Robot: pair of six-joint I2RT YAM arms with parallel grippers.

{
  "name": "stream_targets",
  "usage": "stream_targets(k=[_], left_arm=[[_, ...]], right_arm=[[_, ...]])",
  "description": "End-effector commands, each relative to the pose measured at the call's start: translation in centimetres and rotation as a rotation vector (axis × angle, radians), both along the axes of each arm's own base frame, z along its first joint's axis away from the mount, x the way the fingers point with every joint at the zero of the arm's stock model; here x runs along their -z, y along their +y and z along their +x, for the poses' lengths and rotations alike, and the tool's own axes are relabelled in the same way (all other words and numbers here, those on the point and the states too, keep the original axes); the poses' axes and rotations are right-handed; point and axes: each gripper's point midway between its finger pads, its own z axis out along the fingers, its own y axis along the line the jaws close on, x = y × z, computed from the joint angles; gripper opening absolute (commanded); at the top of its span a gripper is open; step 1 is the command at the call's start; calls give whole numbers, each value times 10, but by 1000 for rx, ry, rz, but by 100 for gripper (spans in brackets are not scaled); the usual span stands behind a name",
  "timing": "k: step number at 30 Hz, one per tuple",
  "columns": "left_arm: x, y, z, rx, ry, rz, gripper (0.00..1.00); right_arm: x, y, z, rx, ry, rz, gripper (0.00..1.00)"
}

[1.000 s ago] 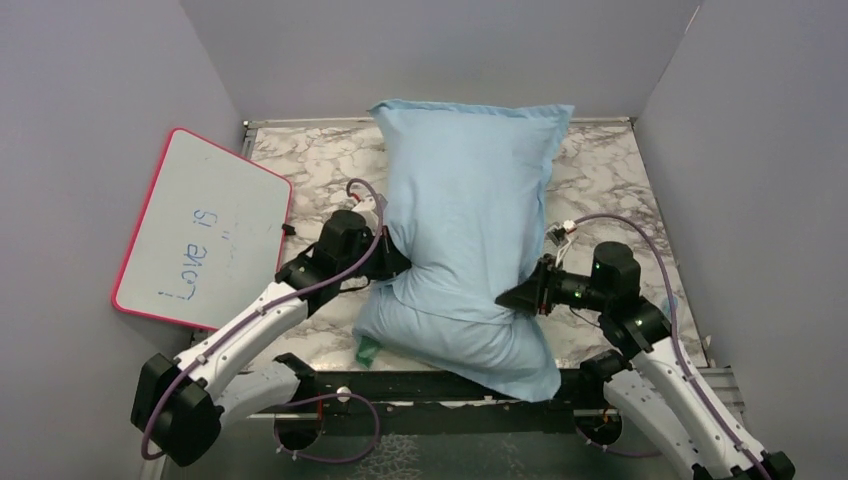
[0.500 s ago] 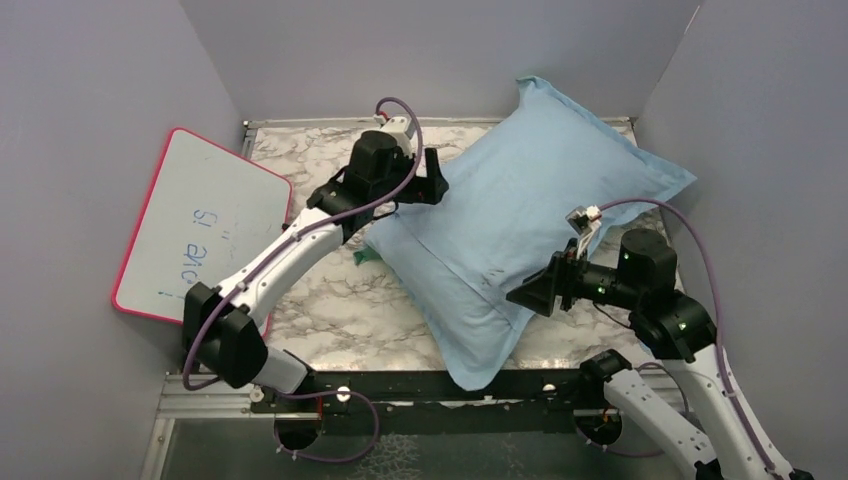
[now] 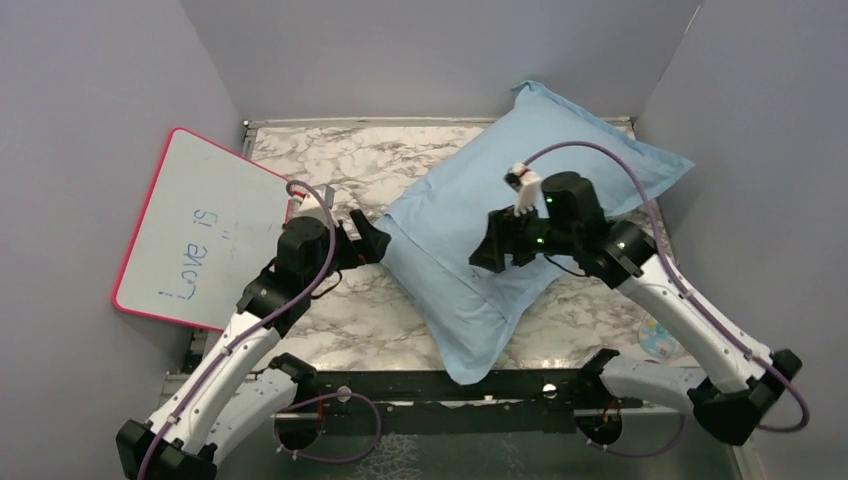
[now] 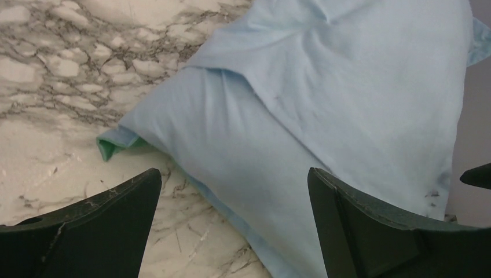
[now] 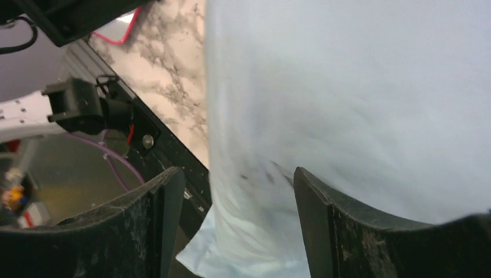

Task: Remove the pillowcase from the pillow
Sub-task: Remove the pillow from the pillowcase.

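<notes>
My left tool gapes empty beside the pillowcase; my right tool hangs spread above it; whiteboard at frame left.

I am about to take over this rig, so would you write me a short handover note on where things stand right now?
Left gripper: open and empty, beside the left edge of the pillowcase, facing its teal-green corner.
Right gripper: jaws apart above the middle of the pillowcase, gripping nothing that I can see.
The pillowcase lies diagonally on the marble table, from the near edge toward the far right corner. The pillow is wholly inside it, hidden.
Done: nothing removed yet.
Left: find the open end, grip it, pull the case off the pillow.
</notes>
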Motion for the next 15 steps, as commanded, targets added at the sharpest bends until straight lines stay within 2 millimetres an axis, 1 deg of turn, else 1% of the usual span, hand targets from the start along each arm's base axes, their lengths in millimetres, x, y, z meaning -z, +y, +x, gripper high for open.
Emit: stream_targets(k=[1, 2, 3, 4, 5, 6, 8, 9, 11, 12, 13, 14, 15], left_arm=[[12, 4, -26, 16, -10, -85, 99], [12, 2, -31, 42, -21, -89, 99], [12, 1, -34, 56, -21, -88, 99], [14, 1, -37, 64, -15, -82, 99], [16, 2, -38, 69, -5, -73, 99], [18, 2, -40, 69, 4, -67, 99], [21, 2, -42, 70, 19, -74, 99], [23, 2, -43, 64, 28, -86, 99], [25, 1, -45, 65, 35, -101, 99], [25, 1, -47, 71, 35, -109, 99], [24, 0, -49, 80, 33, -113, 99], [22, -1, -52, 93, 30, -116, 99], [22, -2, -53, 105, 28, -116, 99]], right_arm=[[-7, 42, 7, 2, -204, -249, 74], [2, 43, 14, 17, -219, -345, 74], [7, 40, 24, 58, -234, -432, 74], [11, 33, 36, 120, -246, -514, 73], [20, 29, 47, 164, -257, -589, 74], [24, 28, 55, 184, -274, -627, 73], [33, 34, 64, 198, -286, -644, 69], [38, 39, 67, 203, -288, -633, 65], [49, 46, 67, 224, -266, -594, 59], [53, 49, 67, 231, -257, -570, 58], [57, 51, 66, 238, -251, -547, 54], [59, 52, 65, 248, -249, -520, 48], [58, 54, 65, 253, -256, -491, 37]])
